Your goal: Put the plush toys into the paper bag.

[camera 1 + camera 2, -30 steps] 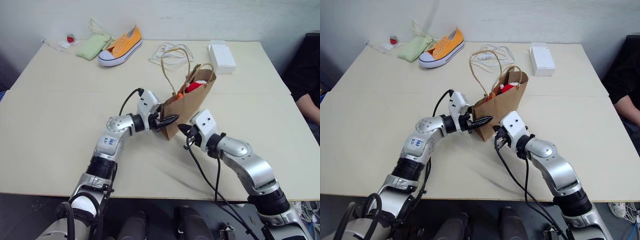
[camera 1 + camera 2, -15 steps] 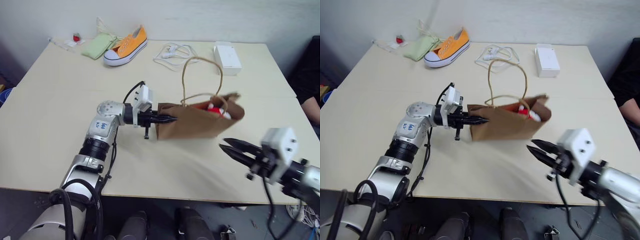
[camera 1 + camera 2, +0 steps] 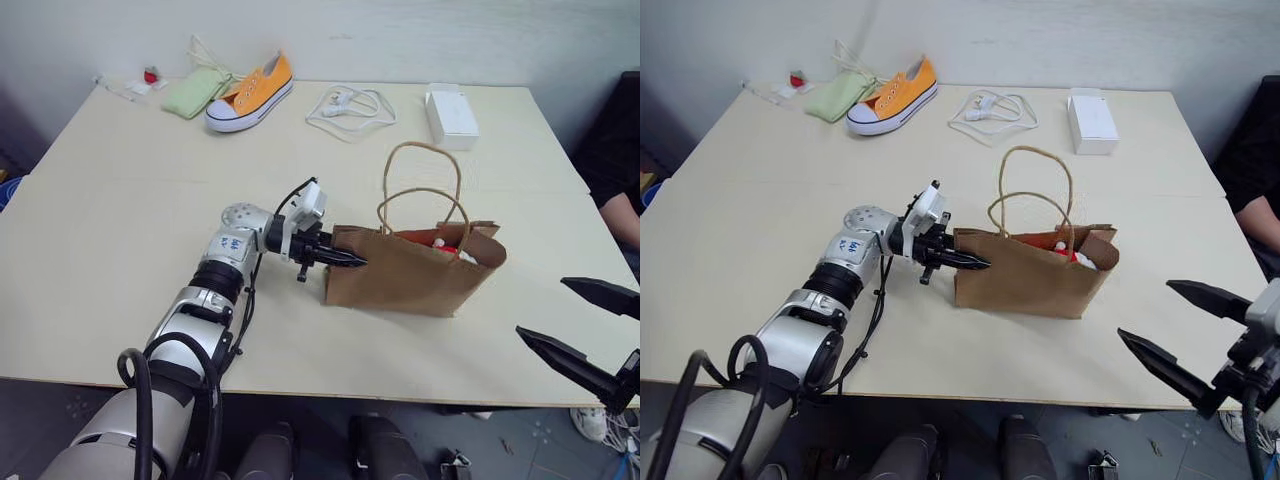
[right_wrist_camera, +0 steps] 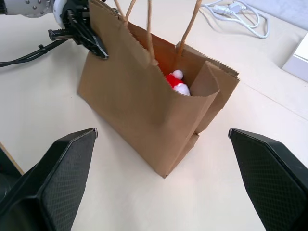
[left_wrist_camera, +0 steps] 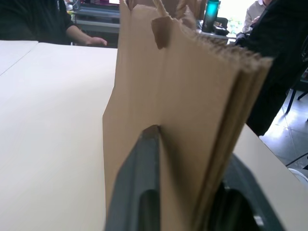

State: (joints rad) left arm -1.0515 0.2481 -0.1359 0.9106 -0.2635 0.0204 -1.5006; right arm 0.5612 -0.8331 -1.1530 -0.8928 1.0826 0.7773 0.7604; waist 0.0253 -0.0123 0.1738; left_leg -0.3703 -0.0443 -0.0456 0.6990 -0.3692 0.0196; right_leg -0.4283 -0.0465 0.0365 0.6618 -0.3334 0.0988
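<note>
Our right gripper (image 3: 1185,345) had pulled back, jaws wide and empty; left gripper (image 3: 345,259) pinched the bag (image 3: 415,275), toys (image 4: 178,83) now inside.

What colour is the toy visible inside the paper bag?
Red and white toy, seen best in the right wrist view.

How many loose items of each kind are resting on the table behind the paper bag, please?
Orange canvas sneaker: 1
Green cloth pouch: 1
White cable coil: 1
White box: 1
Small red item in clear wrapping: 1
Total: 5
</note>
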